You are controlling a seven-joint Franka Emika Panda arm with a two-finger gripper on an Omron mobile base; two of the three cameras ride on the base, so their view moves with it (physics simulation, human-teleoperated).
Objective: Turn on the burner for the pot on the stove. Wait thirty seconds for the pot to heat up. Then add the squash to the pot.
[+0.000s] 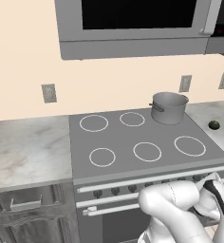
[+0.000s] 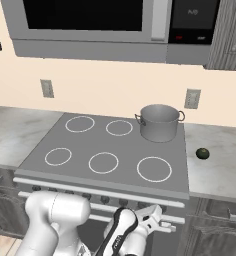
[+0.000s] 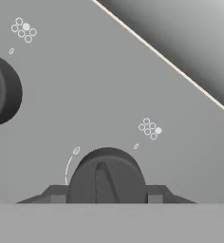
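End effector (image 3: 107, 197) low at the front of the stove (image 1: 133, 142), its fingers clamped on a dark knob (image 3: 107, 178) (a second knob (image 3: 2, 90) sits beside it). The pot (image 1: 169, 107) stands on the rear right burner ring, well above and behind the end effector. The squash (image 1: 213, 125) lies on the counter (image 2: 225, 160) right of the stove, apart from the pot.

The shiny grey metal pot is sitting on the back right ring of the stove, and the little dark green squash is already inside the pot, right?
Not quite. The grey metal pot does sit on the back right ring of the dark flat-top stove, but the small dark green squash is not inside it. It lies on the pale marble counter to the right of the stove, apart from the pot. The right base view shows this.
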